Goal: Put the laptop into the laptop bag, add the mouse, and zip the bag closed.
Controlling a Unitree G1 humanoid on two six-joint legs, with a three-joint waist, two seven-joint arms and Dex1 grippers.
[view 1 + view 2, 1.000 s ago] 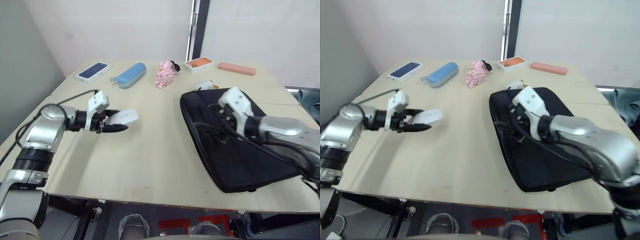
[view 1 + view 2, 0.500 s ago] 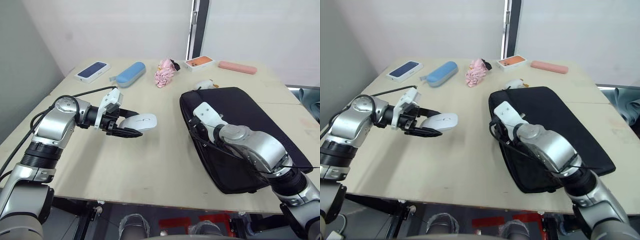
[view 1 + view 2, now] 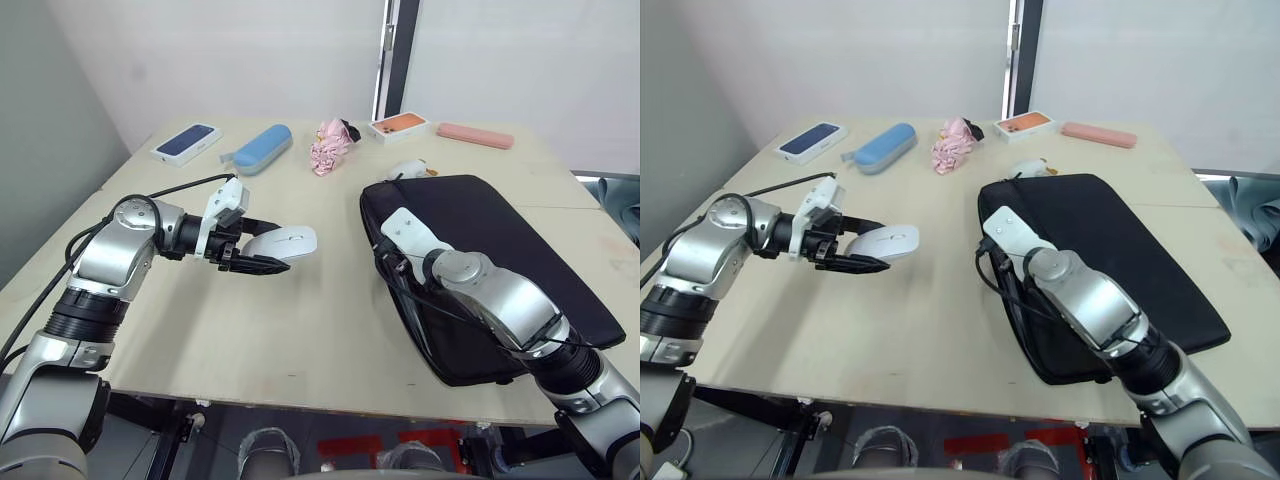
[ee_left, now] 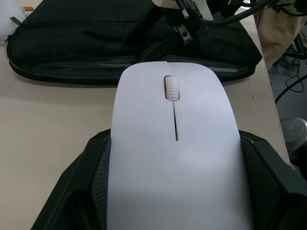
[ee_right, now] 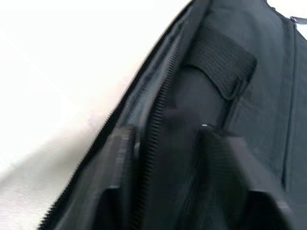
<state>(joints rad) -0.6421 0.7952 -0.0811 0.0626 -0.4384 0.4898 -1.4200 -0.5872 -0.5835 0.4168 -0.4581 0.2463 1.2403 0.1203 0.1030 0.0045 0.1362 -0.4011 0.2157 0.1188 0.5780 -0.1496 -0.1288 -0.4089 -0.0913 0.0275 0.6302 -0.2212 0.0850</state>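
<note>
The table (image 3: pixel 330 330) carries the bag (image 3: pixel 500 270) on its right side, where the right pincer (image 5: pixel 168 158), fingers apart, straddles the open zipper edge. The left pincer (image 3: pixel 262 252) is clamped on the mouse (image 3: pixel 283 241), held above the table. Mouse step: next, carry it into that opening.

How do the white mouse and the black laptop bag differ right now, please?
The mouse is small, white, smooth and hard-looking; the laptop bag is large, black fabric. The mouse is held above the table in the left gripper; the laptop bag lies flat on it, with the right gripper at its zipper edge.
</note>
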